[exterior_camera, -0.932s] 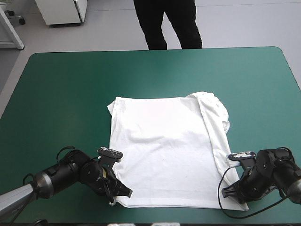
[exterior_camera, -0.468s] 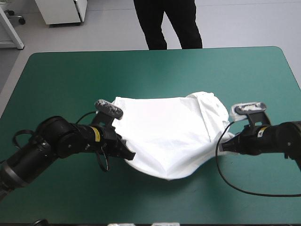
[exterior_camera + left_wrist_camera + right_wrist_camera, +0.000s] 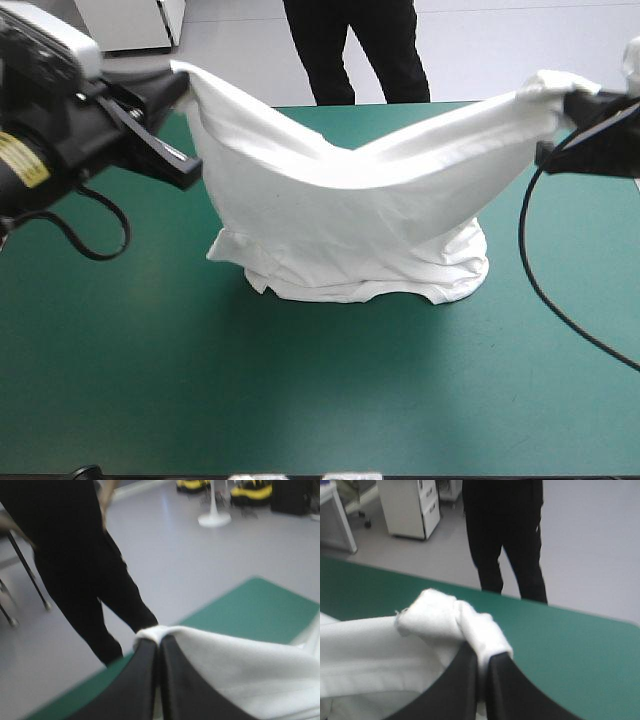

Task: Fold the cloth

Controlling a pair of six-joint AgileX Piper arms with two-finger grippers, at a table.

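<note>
T-shirt (image 3: pixel 350 200): white, hung up by two corners, one in each gripper, and stretched across the table (image 3: pixel 320 400) from left to right.
Top edge: sags in a shallow curve between the two grips, lowest near the middle.
Lower part: rests on the teal-green cover (image 3: pixel 120 330) at the table's middle as a rumpled band, with folds bunched along its near side and a small flap sticking out at its left end.
Left gripper (image 3: pixel 159 644): high over the table's left side and clamped on the T-shirt's left corner. In the left wrist view its black fingers (image 3: pixel 142 680) meet in a pointed arch, all but closed. A white fold of cloth caps the tips and the sheet runs off to one side of them.
Right gripper (image 3: pixel 482 662): high over the table's right side and clamped on the T-shirt's right corner. In the right wrist view its fingers press together with cloth pinched between them. A twisted lump of white fabric sits over the tips, and a rolled hem leads away beside the gripper toward the table's middle.
Tension: the cloth is taut close to each grip and slack in the centre.
Cover: shows on all sides of the resting band, widest on the near half.
</note>
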